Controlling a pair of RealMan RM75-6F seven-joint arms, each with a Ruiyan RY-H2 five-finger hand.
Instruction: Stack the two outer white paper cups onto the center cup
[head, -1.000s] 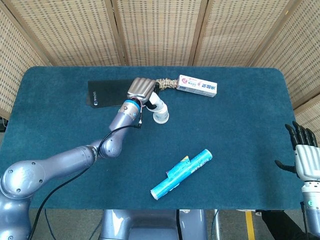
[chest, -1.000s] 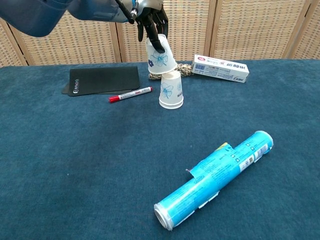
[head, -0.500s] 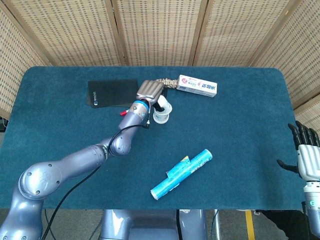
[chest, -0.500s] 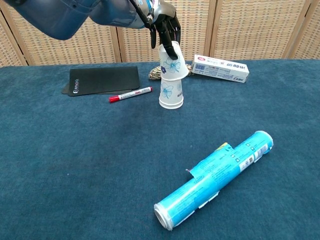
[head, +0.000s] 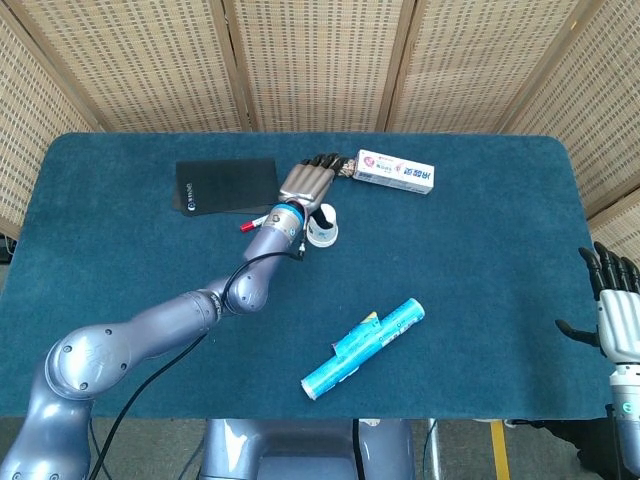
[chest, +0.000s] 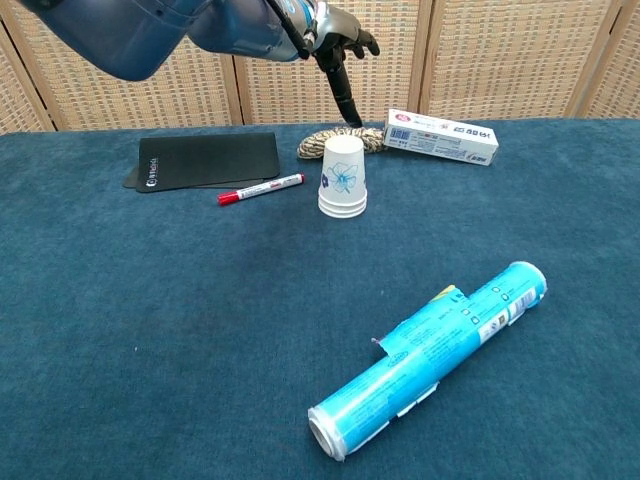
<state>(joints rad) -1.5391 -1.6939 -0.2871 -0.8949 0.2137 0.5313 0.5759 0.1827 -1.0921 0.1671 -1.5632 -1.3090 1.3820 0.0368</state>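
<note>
Hovering open over stacked cups

Left hand (head: 305, 183) spreading fingers, gripping nothing, directly above nested paper cups (chest: 342, 178); right hand (head: 618, 320) idling open, far right.

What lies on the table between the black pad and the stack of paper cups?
In the chest view, a red-capped marker lies on the cloth between the black pad and the cup stack, touching neither. The head view mostly hides it behind the left arm.

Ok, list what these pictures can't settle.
- Cup stack: head view, left hand covers part of it; the cup count is unclear in both views.
- Rope: chest view, the stack hides its middle.
- Right hand: head view, at the frame edge; absent from chest view.
- Box print: too small.
</note>
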